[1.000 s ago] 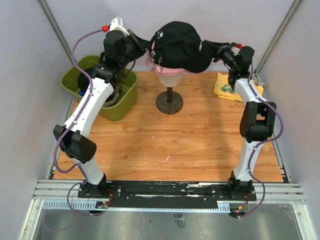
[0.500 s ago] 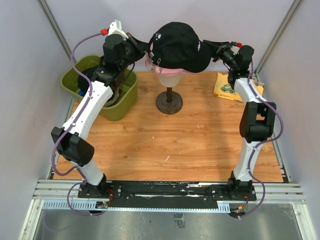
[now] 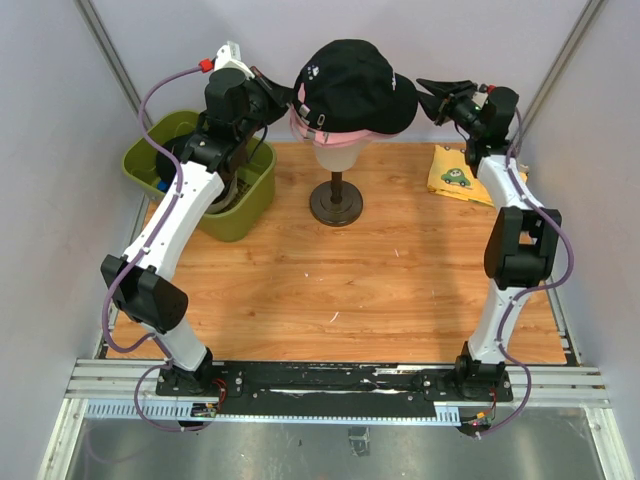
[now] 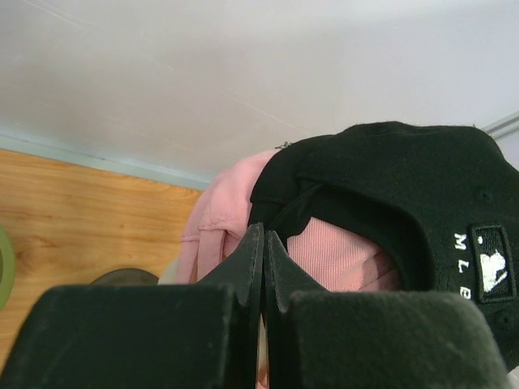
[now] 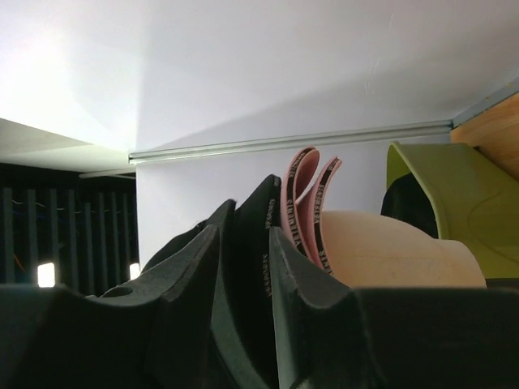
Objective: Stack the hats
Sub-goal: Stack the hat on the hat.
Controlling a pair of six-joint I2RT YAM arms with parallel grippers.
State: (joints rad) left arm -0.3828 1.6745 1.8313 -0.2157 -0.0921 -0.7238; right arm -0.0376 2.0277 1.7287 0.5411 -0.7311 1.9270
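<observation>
Table is bolted with both arm bases at its near edge, and both arms are stretched toward its far side. Stand is placed at far centre, with head carried on it. Bin is set on the table left of stand, near it; dark fabric and a bit of blue are glimpsed inside, mostly hidden by left arm. Yellow cloth is laid flat at far right. Pink cap is worn on head, with only its lower edge shown. Black cap is seated over it, brim pointed right. Left gripper is clenched, with tips pressed together at black cap's back edge; whether fabric is nipped cannot be told. Right gripper is released, with jaws parted around black cap's brim edge, which is seen between the fingers in the wrist view. Pink brim and head are seen just beyond.
</observation>
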